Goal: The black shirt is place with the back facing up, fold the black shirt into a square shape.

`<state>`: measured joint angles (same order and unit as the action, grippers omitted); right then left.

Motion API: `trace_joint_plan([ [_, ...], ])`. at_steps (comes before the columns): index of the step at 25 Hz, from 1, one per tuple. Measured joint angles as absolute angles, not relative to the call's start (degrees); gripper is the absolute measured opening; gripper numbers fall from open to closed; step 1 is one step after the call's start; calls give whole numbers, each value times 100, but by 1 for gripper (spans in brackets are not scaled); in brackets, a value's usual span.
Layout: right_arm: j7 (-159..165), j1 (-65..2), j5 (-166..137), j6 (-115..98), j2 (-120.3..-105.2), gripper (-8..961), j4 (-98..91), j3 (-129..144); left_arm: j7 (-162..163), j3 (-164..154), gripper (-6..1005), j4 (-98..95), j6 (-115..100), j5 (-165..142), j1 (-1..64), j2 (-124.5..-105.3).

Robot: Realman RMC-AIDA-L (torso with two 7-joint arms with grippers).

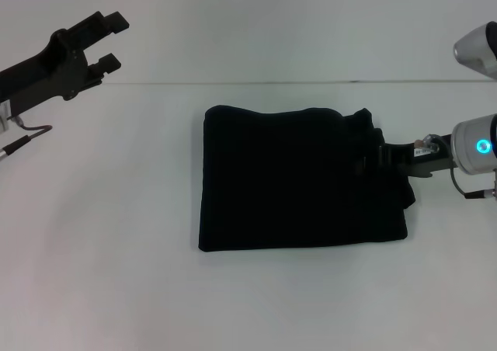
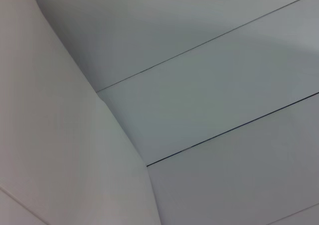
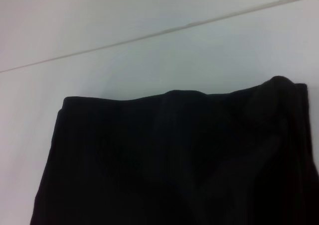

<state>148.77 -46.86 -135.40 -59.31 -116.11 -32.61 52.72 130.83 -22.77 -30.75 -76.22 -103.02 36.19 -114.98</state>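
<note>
Black shirt [image 1: 299, 180]: lay at the centre of the white bench [image 1: 109, 273], folded into a near-square block, no lettering showing, with a bunched, lumpy edge at its 3 o'clock side. Right gripper [image 1: 387, 155]: low at that 3 o'clock edge, touching or just over the bunched cloth; whether its fingers were parted or clamped on fabric could not be told, dark on dark. Left gripper [image 1: 111, 42]: raised well clear at 10 o'clock, fingers [image 1: 115, 21] spread apart, holding nothing. Handling, as judged: soft, light, limp cloth that would sag and drag, layers prone to slipping over one another; best pinched at a corner or along a folded edge through all layers, then smoothed flat at the rumpled 3 o'clock side.
</note>
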Motion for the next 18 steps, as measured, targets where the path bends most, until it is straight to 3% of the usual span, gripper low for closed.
trace_joint_plan([
  [11, 15159, -4586, -13597, -5655, -11326, 305, -3415, 5165, 13091, -2276, 885, -2968, -7606, -10203, 3622, -11481],
  [18, 14909, -4582, -13416, -5968, -11382, 477, -4084, 4607, 13170, -2276, 885, -2982, -7625, -10146, 3645, -11454],
])
